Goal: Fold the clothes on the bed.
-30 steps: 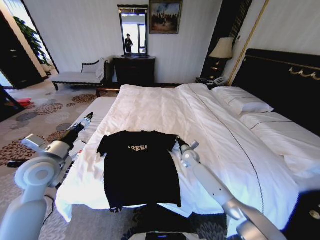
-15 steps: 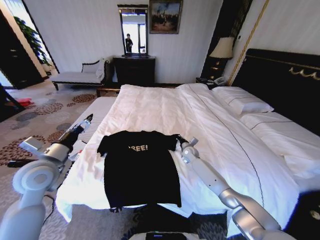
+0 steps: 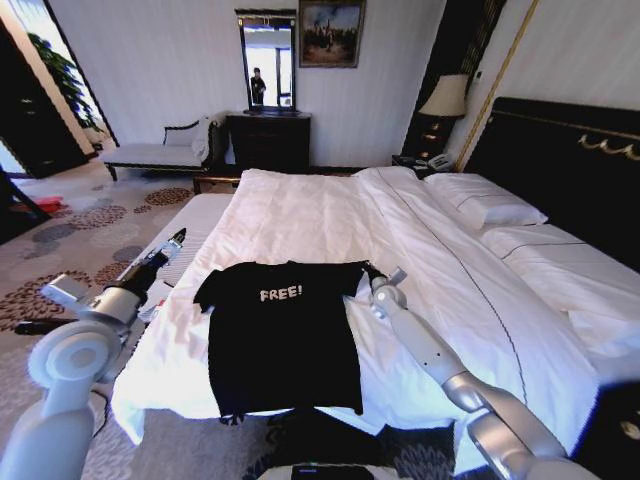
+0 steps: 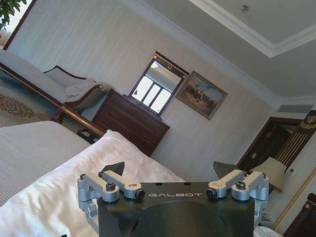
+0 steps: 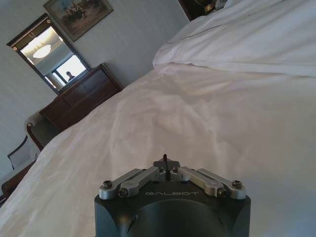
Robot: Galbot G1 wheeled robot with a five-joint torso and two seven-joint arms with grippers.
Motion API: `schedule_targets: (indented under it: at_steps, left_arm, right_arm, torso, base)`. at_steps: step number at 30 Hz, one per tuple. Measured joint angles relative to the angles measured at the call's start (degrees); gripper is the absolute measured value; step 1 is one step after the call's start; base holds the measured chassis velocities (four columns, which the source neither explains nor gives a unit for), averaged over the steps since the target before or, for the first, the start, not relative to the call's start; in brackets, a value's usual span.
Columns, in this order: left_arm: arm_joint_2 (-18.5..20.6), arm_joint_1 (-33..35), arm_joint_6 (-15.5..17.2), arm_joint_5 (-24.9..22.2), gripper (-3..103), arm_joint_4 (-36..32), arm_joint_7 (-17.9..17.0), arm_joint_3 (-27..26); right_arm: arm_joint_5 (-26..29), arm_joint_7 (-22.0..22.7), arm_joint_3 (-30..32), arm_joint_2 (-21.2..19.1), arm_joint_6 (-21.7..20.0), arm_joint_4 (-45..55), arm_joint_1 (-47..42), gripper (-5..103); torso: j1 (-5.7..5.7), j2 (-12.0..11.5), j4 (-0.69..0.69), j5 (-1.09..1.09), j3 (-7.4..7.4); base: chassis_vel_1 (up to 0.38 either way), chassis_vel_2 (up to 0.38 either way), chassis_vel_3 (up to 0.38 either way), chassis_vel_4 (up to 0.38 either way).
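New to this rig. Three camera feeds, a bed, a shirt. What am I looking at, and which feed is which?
It's a wheeled robot with two arms. The wide picture comes from its head camera, looking down at the bed. On the white duvet lies a black T-shirt, spread flat with "FREE!" on the chest.

The other two pictures come from cameras on the wrists, looking out over each gripper's body.

The left gripper hangs open beside the bed, off the shirt's left sleeve; in its wrist view the fingers stand wide apart.

The right gripper sits at the shirt's right sleeve, fingers closed together in its wrist view. Whether it pinches fabric can't be seen.
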Motion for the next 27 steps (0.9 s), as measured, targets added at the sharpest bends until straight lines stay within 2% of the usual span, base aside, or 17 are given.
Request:
schedule_targets:
  at_steps: [7,10,11,12,14,17,18,19,21,24,26,27]
  left_arm:
    - [-0.1,0.3,0.1,0.5,100,1.0,0.1,0.1]
    - [0.0,0.3,0.7,1.8,100,2.9,-0.3,0.3]
    - [0.0,0.3,1.2,2.5,100,4.2,-0.6,0.5]
    - [0.2,0.3,2.0,2.9,100,6.1,-1.2,0.6]
    - [0.2,0.3,2.3,2.9,100,7.1,-1.5,0.6]
    - [0.2,0.8,3.0,1.7,100,10.3,-1.8,0.6]
    - [0.2,0.8,3.0,1.7,100,10.3,-1.8,0.6]
    - [0.2,1.0,3.3,1.7,100,11.4,-1.8,0.7]
    - [0.1,1.1,3.8,1.7,100,12.7,-1.8,0.9]
    - [-0.5,1.6,6.9,3.7,100,16.9,-2.7,2.4]
    - [-1.1,1.6,8.3,5.9,100,20.0,-3.5,3.8]
    - [-1.1,1.6,8.3,5.9,100,20.0,-3.5,3.8]
  right_arm:
    - [-0.9,-0.1,0.0,-0.3,-0.1,-0.5,0.2,0]
    - [-2.5,-1.5,0.1,-0.7,0.1,0.3,-0.5,0]
    - [-3.0,-2.0,0.3,-0.8,0.2,0.8,-0.7,-3]
    - [-4.0,-1.9,1.4,-1.0,0.4,2.0,-1.1,8]
    - [-4.9,-1.0,2.4,-1.0,0.5,2.8,-1.3,8]
    - [-7.4,2.6,5.1,-2.4,1.1,5.3,-2.0,24]
    - [-7.4,2.6,5.1,-2.4,1.1,5.3,-2.0,24]
    - [-7.4,3.8,5.7,-3.9,1.1,6.6,-2.4,29]
    - [-7.4,5.0,6.2,-5.2,1.1,8.1,-3.0,29]
    - [-6.8,7.9,8.0,-8.5,1.1,14.3,-5.4,45]
    - [-5.2,9.6,9.4,-10.0,1.2,19.4,-7.6,56]
    - [-5.2,9.6,9.4,-10.0,1.2,19.4,-7.6,56]
  torso:
    - [0.0,0.0,0.0,-0.01,0.0]
    - [0.0,0.0,-0.02,0.0,0.0]
    - [0.0,0.0,-0.02,0.0,0.0]
    - [0.0,0.0,-0.02,-0.02,0.0]
    - [0.0,0.0,-0.01,-0.02,0.0]
    - [0.0,0.0,0.03,-0.01,0.0]
    - [0.0,0.0,0.03,-0.01,0.0]
    - [0.0,0.0,0.03,-0.01,0.0]
    - [0.0,0.0,-0.01,-0.02,0.0]
    - [0.0,0.0,-0.05,0.0,0.0]
    - [0.0,0.0,0.01,-0.01,0.0]
    - [0.0,0.0,0.01,-0.01,0.0]
  base:
    - [0.0,0.0,0.0,0.0]
    - [0.0,0.0,0.0,0.0]
    - [0.0,0.0,0.0,0.0]
    - [0.0,0.0,0.0,0.0]
    - [0.0,0.0,0.0,0.0]
    - [0.0,0.0,0.0,0.0]
    - [0.0,0.0,0.0,0.0]
    - [0.0,0.0,0.0,0.0]
    - [0.0,0.0,0.0,0.0]
    - [0.0,0.0,0.0,0.0]
    - [0.0,0.0,0.0,0.0]
    - [0.0,0.0,0.0,0.0]
